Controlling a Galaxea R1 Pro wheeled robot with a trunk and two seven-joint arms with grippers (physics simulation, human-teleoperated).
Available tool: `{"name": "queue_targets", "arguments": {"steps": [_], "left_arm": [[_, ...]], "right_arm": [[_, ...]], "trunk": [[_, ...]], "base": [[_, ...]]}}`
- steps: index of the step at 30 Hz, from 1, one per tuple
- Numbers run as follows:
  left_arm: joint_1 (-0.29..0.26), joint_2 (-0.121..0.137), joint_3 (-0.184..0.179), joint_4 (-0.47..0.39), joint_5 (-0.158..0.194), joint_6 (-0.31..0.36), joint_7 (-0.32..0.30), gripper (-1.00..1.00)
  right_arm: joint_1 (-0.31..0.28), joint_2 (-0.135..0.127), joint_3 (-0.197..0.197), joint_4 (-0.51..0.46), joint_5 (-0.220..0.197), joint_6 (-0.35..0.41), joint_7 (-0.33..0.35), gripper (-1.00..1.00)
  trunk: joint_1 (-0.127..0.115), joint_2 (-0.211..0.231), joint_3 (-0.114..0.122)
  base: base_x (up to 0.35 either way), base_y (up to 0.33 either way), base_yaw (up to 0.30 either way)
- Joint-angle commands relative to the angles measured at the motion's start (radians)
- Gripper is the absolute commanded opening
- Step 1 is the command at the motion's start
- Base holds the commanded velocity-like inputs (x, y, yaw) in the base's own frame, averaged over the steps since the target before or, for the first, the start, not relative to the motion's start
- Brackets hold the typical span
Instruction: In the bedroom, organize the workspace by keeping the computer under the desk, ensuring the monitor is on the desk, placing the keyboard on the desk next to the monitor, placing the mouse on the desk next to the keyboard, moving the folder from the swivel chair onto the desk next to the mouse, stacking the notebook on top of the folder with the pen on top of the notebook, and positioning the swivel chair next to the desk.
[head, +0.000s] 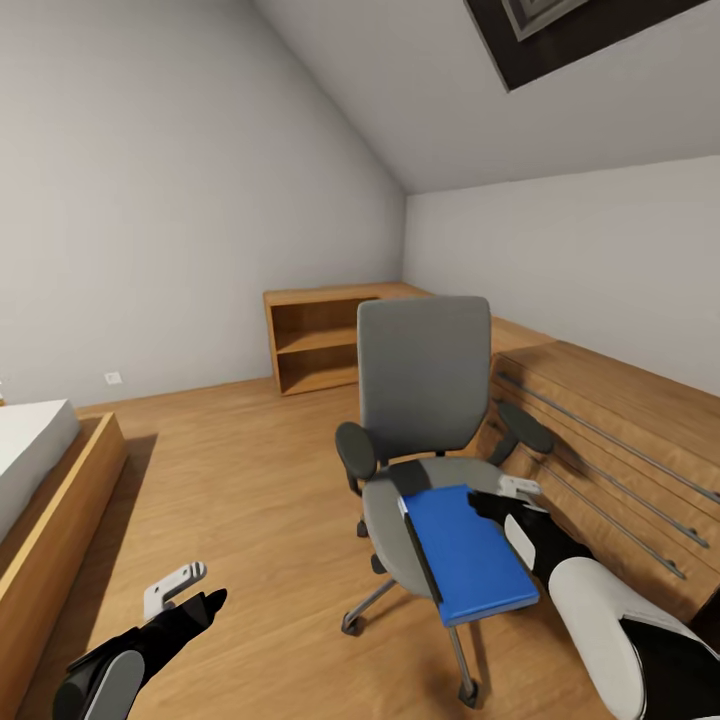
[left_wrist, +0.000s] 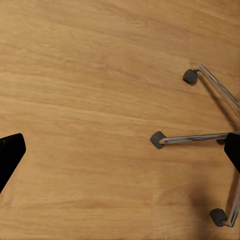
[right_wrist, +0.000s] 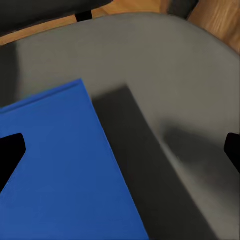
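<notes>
The grey swivel chair (head: 425, 375) stands mid-room on the plank floor, its back toward the far corner. On its seat (right_wrist: 165, 65) lies the bright blue folder (head: 465, 550) with a black edge, overhanging the front of the seat. My right gripper (head: 505, 495) hovers open just above the folder's far right corner. The right wrist view shows the folder (right_wrist: 55, 170) and bare seat beneath that gripper (right_wrist: 120, 155), with nothing between the fingertips. My left gripper (head: 200, 590) hangs open low over the floor, left of the chair, looking down past itself (left_wrist: 120, 150) at the chair's metal spokes (left_wrist: 195, 139) and casters.
A light-wood open shelf cabinet (head: 320, 340) stands against the back wall. A low wood cabinet with metal rails (head: 600, 440) runs along the right wall, close behind the chair. A bed in a wooden frame (head: 60, 490) sits at left. Open floor lies between bed and chair.
</notes>
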Motion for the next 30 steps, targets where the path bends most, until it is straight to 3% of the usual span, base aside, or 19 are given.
{"name": "queue_targets", "arguments": {"steps": [1,30], "left_arm": [[-0.001,0.000,0.000,-0.001,0.011,0.003,0.009,1.00],[-0.001,0.000,0.001,-0.001,0.007,0.002,0.010,1.00]], "right_arm": [[0.000,0.001,-0.003,-0.002,0.002,0.006,0.000,1.00],[0.000,0.006,-0.003,0.003,0.006,0.003,0.001,1.00]], "trunk": [[0.000,0.000,-0.001],[0.000,0.000,-0.001]], "base": [[0.070,0.000,0.000],[0.162,0.000,0.000]]}}
